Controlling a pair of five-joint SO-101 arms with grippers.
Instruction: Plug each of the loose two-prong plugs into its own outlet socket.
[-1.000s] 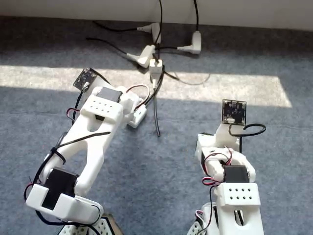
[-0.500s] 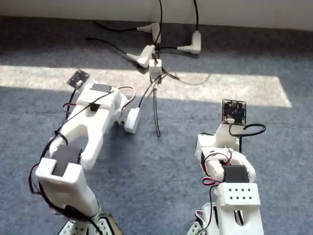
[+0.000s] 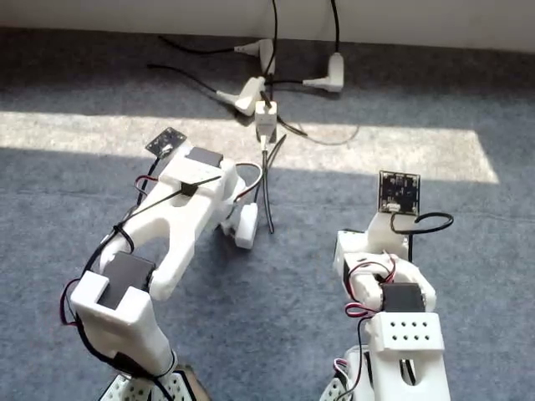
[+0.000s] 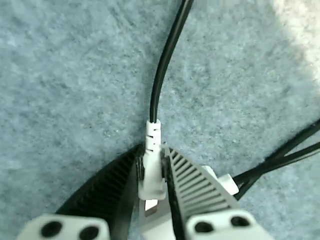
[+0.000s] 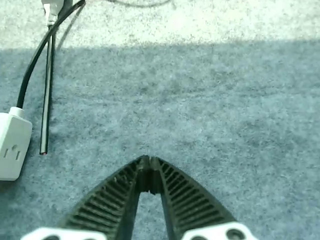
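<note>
Your left gripper (image 4: 153,150) is clamped on a white plug (image 4: 151,175), one ribbed finger on each side of its body. The plug's ribbed collar (image 4: 153,131) pokes out past the fingertips, and a black cable (image 4: 167,55) runs away from it across the grey carpet (image 4: 65,75). You cannot make out the prongs clearly from the left wrist view. Two more black leads (image 4: 285,152) cross just beside the gripper. From the high view, your left arm (image 3: 171,225) stretches forward over the carpet with a white piece (image 3: 246,224) at its tip. That piece sits just beside the loose end of a black cord (image 3: 267,209). Your right gripper (image 5: 149,162) is pressed shut on nothing, its fingertips meeting over bare carpet. Your right arm (image 3: 393,292) sits folded back, well apart from the cables. Off to one side in the right wrist view, a white outlet socket (image 5: 11,145) shows its slotted face, with a black cable at its end. A straight black cord (image 5: 46,95) lies near it. Farther out, near the sunlit band (image 3: 410,150), you have a small white block (image 3: 266,117), an angled white plug (image 3: 249,93) and another white plug (image 3: 333,73), all trailing black leads
</note>
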